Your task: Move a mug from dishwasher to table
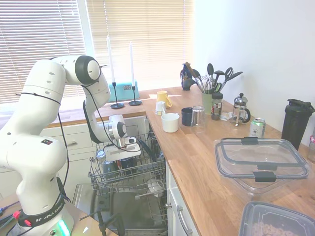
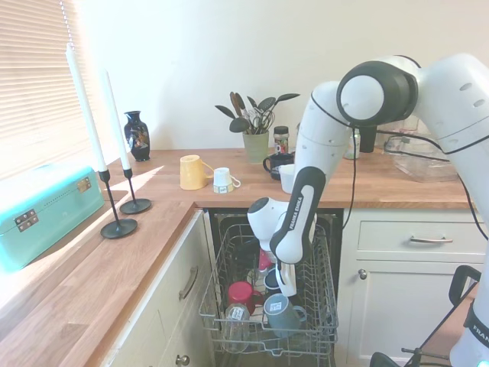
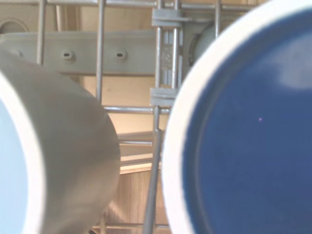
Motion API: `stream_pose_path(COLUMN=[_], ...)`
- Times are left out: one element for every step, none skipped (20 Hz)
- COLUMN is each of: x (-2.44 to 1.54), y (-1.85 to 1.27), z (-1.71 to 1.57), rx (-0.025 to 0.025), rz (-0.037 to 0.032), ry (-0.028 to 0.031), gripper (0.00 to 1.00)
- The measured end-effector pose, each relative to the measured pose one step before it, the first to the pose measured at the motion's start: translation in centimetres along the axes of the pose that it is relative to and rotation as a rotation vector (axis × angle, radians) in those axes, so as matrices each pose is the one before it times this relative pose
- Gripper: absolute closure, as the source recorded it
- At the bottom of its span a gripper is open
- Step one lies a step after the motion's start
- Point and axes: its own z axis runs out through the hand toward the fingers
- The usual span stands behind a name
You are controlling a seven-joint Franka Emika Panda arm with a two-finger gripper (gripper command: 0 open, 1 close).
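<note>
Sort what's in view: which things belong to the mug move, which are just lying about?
Job: dark navy glossy ceramic mug; dishwasher's grey wire rack; light wooden worktop.
Lying about: red mug; grey-blue mug; yellow mug; teal box; glass French press.

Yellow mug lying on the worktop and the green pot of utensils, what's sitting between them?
In the second exterior view, a small white cup stands between the yellow mug and the utensil pot, close beside the mug on the worktop.
</note>
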Motion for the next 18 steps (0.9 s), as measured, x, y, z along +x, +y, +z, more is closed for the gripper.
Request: stream_pose_path(x=[0.007, 0.014, 0.026, 0.038, 0.067, 0.041, 0.017, 0.006, -0.025, -0.039, -0.043, -0.039, -0.037, -0.036, -0.032, -0.032, -0.031, -0.024], y=[0.014, 0.018, 0.012, 0.063, 0.143, 0.109, 0.024, -0.054, -0.120, -0.083, -0.011, -0.012, -0.009, -0.015, -0.019, -0.047, -0.082, -0.073], z=[0.001, -0.003, -0.016, -0.007, -0.002, 0.007, -0.004, -0.026, -0.028, -0.002, 0.054, 0.095, 0.123, 0.118, 0.104, 0.101, 0.073, 0.048], rx=[0.00258, 0.00311, 0.00257, 0.00095, 0.00068, 0.00080, 0.00099, 0.00255, 0.00124, -0.00026, -0.00038, -0.00048, -0.00055, -0.00053, -0.00007, 0.00060, 0.00117, 0.00142], rz=[-0.00065, 0.00037, -0.00144, -0.00194, -0.00018, 0.00192, 0.00218, 0.00349, 0.00046, -0.00142, -0.00044, -0.00035, -0.00020, -0.00029, 0.00028, 0.00057, 0.00093, 0.00138], ry=[-0.00145, -0.00169, -0.00100, -0.00029, -0.00029, -0.00063, -0.00040, -0.00082, -0.00041, -0.00022, -0.00124, -0.00182, -0.00218, -0.00217, -0.00197, -0.00163, -0.00129, -0.00098], gripper=[1.00, 1.00, 1.00, 1.00, 1.00, 1.00, 1.00, 1.00, 1.00, 1.00, 1.00, 1.00, 1.00, 1.00, 1.00, 1.00, 1.00, 1.00])
